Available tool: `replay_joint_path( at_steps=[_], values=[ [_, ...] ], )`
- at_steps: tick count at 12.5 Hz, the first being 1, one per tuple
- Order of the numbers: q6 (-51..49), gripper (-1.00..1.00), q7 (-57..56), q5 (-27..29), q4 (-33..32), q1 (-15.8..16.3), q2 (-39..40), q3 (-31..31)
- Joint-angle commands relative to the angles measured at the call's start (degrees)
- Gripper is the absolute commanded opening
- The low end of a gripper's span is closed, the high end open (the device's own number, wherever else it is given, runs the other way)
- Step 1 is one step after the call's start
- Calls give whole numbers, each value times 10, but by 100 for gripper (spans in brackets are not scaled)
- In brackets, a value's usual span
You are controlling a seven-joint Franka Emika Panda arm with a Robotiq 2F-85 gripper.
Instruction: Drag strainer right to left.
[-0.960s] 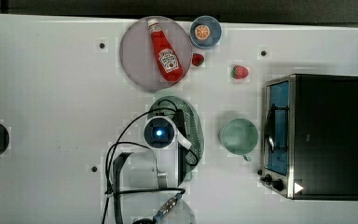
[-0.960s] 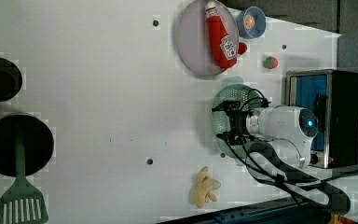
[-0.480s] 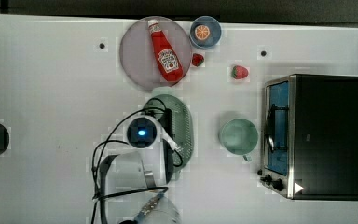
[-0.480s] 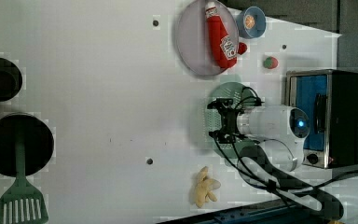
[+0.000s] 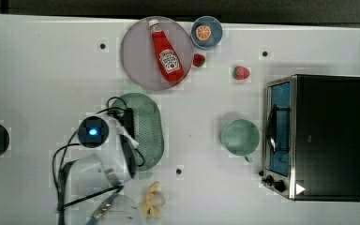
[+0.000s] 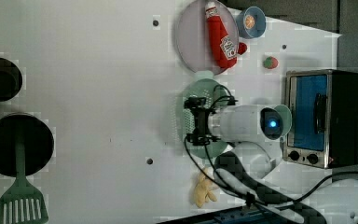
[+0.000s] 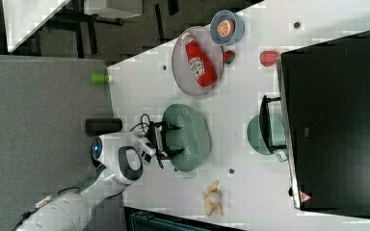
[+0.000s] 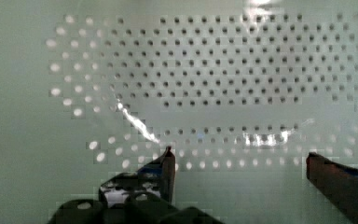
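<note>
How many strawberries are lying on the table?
2. One strawberry touches the grey plate beside the orange's blue bowl; the other strawberry lies alone near the toaster oven. More may be hidden.

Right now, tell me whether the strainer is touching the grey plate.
Cannot tell. In the top view the strainer has its end tab right at the plate rim; neither a gap nor contact shows plainly.

We see a pale mint-green oval plastic strainer [image 5: 151, 126] with a bottom of fine dark dots, on a white desk [image 5: 42, 70]. The round grey-lilac plate [image 5: 138, 54] carries a red ketchup bottle [image 5: 167, 52] with a white cap. Beside them sit a smooth round mint-green cup [image 5: 240, 136] and black fingers [image 8: 165, 170].
</note>
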Motion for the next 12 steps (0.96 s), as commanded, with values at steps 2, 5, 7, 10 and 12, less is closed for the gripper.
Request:
replay_joint_path(
  at_steps=[2,5,7,10,12],
  values=[
    [-29,100,85,5,41,49,25,2],
    [-46,100,108,12,77,78,43,2],
    [-47,100,118,26,95,96,53,2],
    [-47,100,121,50,124,119,71,2],
    [-46,100,122,64,144,132,84,2]
  ],
)
